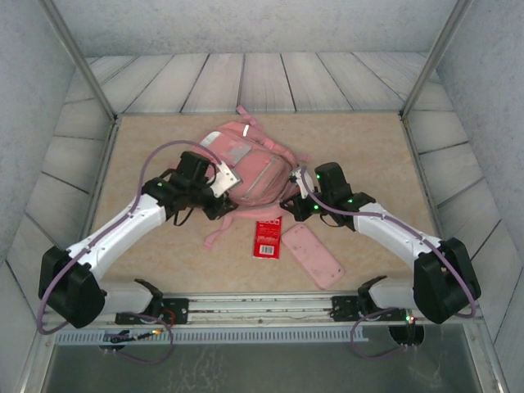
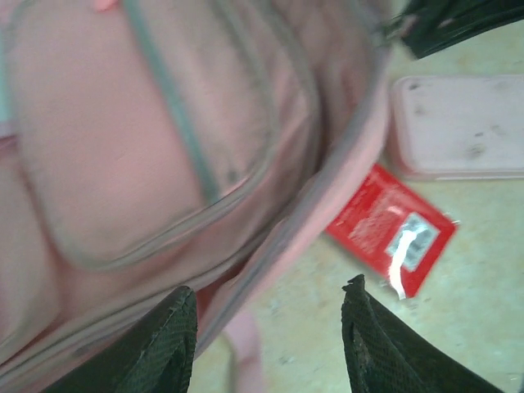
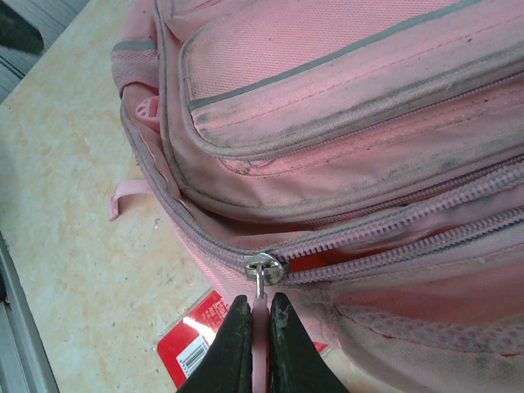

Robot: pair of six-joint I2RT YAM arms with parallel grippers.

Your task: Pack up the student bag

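Observation:
The student bag (image 1: 250, 168), a pink fabric backpack, lies in the middle of the table with its front pockets up. My right gripper (image 3: 259, 307) is shut on the pink pull tab of the bag's zipper slider (image 3: 265, 268). The zip gapes slightly to the right of the slider. That gripper (image 1: 291, 203) sits at the bag's near right edge. My left gripper (image 2: 270, 295) is open with nothing between its fingers, just off the bag's (image 2: 123, 147) near edge, over a pink strap and bare table. From above, the left gripper (image 1: 225, 192) is moving at the bag's near left side.
A flat red packet (image 1: 268, 238) lies on the table just in front of the bag, partly under its edge (image 3: 196, 344). A flat pink pencil case (image 1: 311, 255) lies to the right of the packet. Grey walls surround the tan table (image 1: 147, 254).

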